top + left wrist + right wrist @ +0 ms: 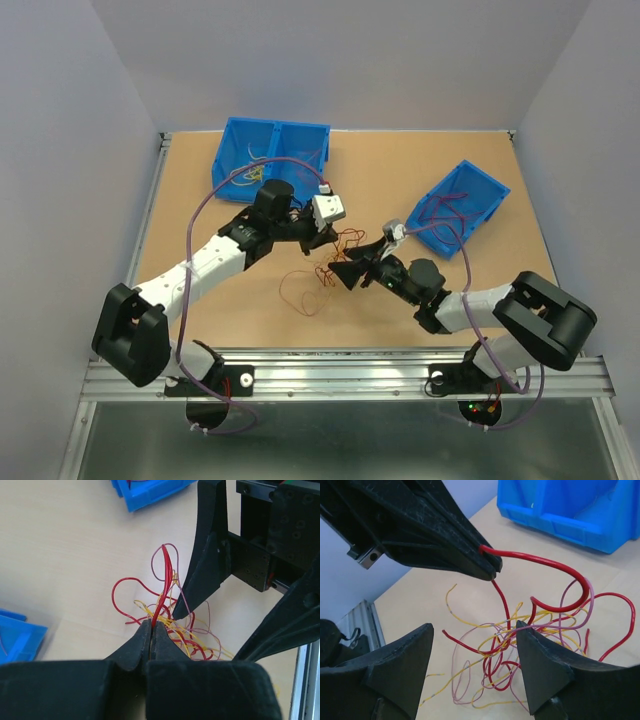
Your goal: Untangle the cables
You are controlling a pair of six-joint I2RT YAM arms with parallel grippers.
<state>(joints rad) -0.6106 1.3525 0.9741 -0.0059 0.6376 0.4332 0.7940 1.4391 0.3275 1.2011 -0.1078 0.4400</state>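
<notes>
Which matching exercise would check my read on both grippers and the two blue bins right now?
Things:
1. left gripper
2. right gripper
3. double blue bin
4. single blue bin

States or places:
A. open, facing the cables
B. right side of the table, set at an angle
C. shut on the red cable
D. back left of the table

Pairs: 1-C; 2-A; 3-D; 4-B

Inspection finding: no legible text, label, brand mark, number or sign in any of the three views.
</notes>
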